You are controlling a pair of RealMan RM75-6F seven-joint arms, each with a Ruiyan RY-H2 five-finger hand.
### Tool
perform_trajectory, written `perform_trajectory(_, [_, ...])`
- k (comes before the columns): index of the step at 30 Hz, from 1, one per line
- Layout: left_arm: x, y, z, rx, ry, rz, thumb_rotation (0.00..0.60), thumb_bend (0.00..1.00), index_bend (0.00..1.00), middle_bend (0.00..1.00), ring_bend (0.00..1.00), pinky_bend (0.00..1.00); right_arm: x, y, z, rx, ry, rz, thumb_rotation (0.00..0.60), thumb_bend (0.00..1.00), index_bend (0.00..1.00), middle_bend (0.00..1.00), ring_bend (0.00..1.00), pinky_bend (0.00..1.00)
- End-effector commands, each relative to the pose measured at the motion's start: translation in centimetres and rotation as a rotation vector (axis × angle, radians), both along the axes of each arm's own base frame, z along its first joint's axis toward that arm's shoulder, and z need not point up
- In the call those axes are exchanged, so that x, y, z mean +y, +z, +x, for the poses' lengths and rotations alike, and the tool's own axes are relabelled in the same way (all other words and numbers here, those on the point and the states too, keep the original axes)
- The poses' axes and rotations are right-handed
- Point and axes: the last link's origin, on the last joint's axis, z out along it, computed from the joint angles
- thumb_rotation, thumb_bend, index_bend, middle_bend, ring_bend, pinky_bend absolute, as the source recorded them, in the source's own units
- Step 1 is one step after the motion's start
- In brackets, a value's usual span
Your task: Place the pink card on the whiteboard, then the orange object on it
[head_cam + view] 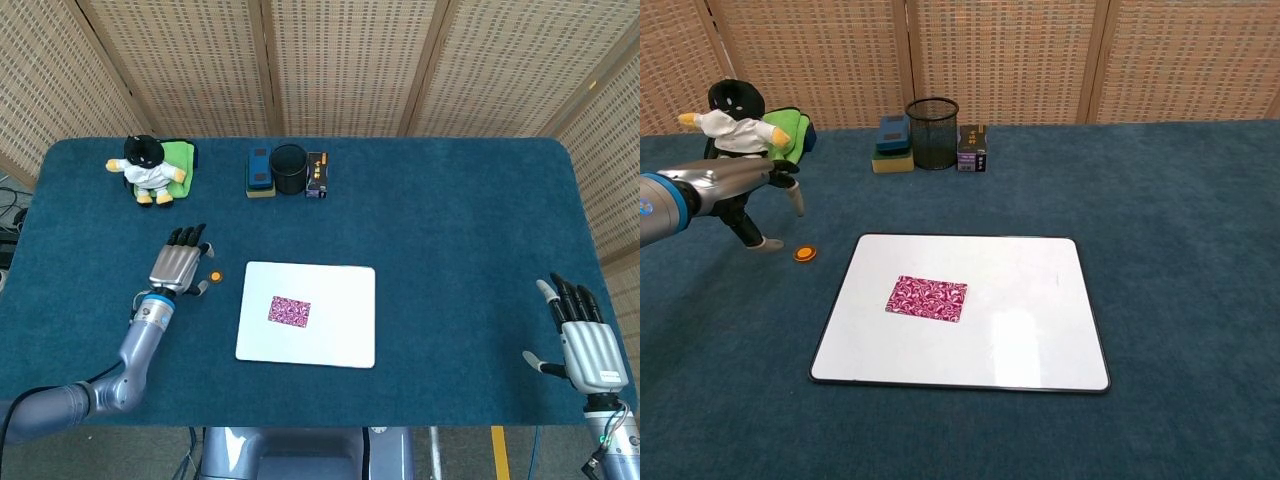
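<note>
The pink patterned card (289, 310) (927, 298) lies flat on the left half of the whiteboard (340, 330) (1020, 330). A small orange disc (214, 276) (805, 254) sits on the blue cloth just left of the board. My left hand (178, 266) (745, 195) hovers open, fingers spread, immediately left of the disc, its thumb tip close beside it and holding nothing. My right hand (585, 337) rests open at the table's near right edge, far from the board; it shows only in the head view.
A plush penguin (148, 170) (733, 118) on a green cloth sits at the far left. A black mesh cup (288, 169) (932, 132), a sponge stack (260, 172) and a small dark box (316, 174) stand at the back centre.
</note>
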Motion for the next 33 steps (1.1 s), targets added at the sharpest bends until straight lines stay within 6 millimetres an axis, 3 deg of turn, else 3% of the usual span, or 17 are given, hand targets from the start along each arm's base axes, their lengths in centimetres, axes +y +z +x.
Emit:
perform_trajectory(1, [-0.1, -0.3, -0.6, -0.005, 0.007, -0.004, 0.600, 0.31, 0.36, 0.00, 0.00, 0.00, 0.0, 0.0, 0.0, 0.000, 0.000, 0.000, 0.600, 0.00, 0.00, 0.00, 0.00, 0.00])
perform_trajectory(11, [0.1, -1.1, -1.9, -0.007, 0.023, -0.006, 0.600, 0.32, 0.44, 0.00, 0.00, 0.00, 0.0, 0.0, 0.0, -0.003, 0.001, 0.001, 0.600, 0.00, 0.00, 0.00, 0.00, 0.00])
perform_trajectory(33, [0.7, -2.5, -0.7, 0.014, 0.001, -0.030, 0.600, 0.31, 0.43, 0.00, 0.00, 0.00, 0.0, 0.0, 0.0, -0.008, -0.002, 0.003, 0.600, 0.00, 0.00, 0.00, 0.00, 0.00])
